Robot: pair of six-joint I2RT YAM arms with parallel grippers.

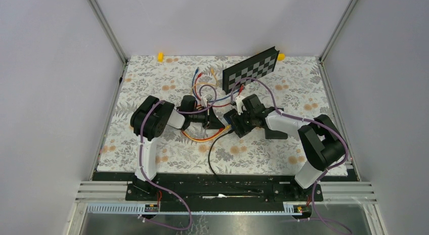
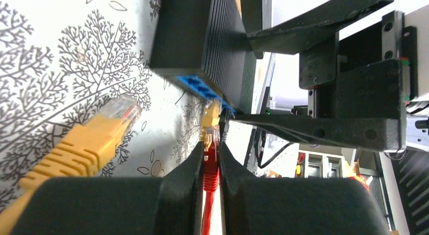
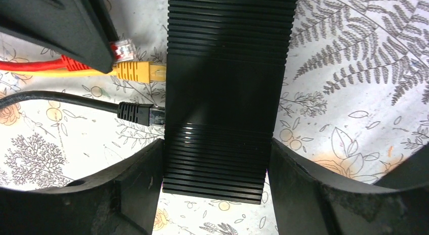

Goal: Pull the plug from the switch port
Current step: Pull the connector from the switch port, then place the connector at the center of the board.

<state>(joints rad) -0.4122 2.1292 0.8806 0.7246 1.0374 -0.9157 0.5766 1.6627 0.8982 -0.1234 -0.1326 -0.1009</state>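
Left gripper (image 2: 212, 146) is clamped tight on the red plug (image 2: 211, 170). Its clear tip sits short of the switch (image 3: 222, 93), so I'd judge it out of its port. Right gripper (image 3: 216, 149) is pressed on both sides of the switch body, likely so it can't slide with the pull. Yellow plug (image 3: 139, 72) and black plug (image 3: 136, 113) are seated alongside.

1. Black ribbed switch housing (image 3: 222, 119): finely grooved, satin sheen on the ribs; metal or hard plastic, cannot tell.
2. Blue port face (image 2: 200, 86): smooth plastic.
3. Red plug with ribbed boot (image 2: 210, 180): matt, rubbery boot; clear glossy plastic tip.
4. Yellow plug with ribbed boot (image 2: 76, 149): matt, rubbery boot; clear glossy tip.
5. Left gripper (image 2: 211, 146), right gripper (image 3: 216, 146), black fingers (image 3: 126, 194): matt, faintly grainy plastic.
6. White leaf-printed table cover (image 1: 283, 88): matt.
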